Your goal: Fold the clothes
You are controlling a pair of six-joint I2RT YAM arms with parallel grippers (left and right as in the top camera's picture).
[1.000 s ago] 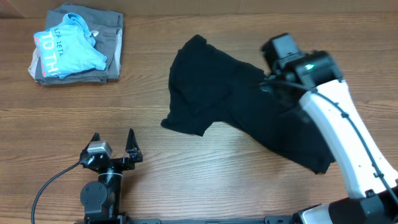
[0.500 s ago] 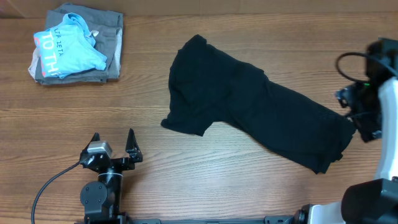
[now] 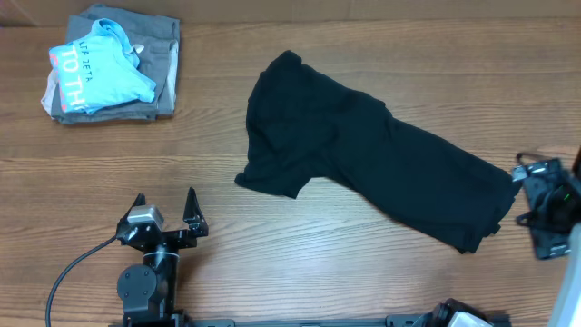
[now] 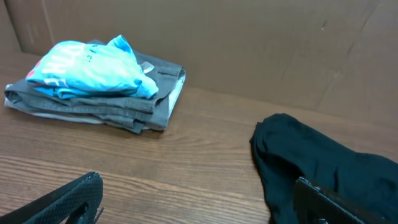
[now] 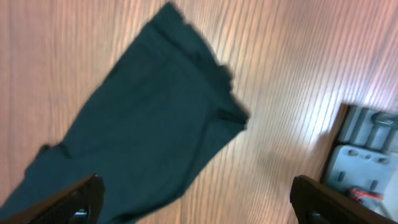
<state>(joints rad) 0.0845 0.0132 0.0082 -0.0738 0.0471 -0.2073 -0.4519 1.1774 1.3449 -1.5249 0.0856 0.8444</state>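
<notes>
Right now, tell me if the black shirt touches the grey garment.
No, bare table lies between the black shirt and the grey garment.

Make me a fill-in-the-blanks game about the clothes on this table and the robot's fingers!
1. On the wooden table, the black shirt lies crumpled, not yet ____.
2. The light blue shirt lies on ____ of the grey folded clothes.
3. The left arm's fingers are wide ____ and hold nothing.

Missing words: folded, top, open.
</notes>
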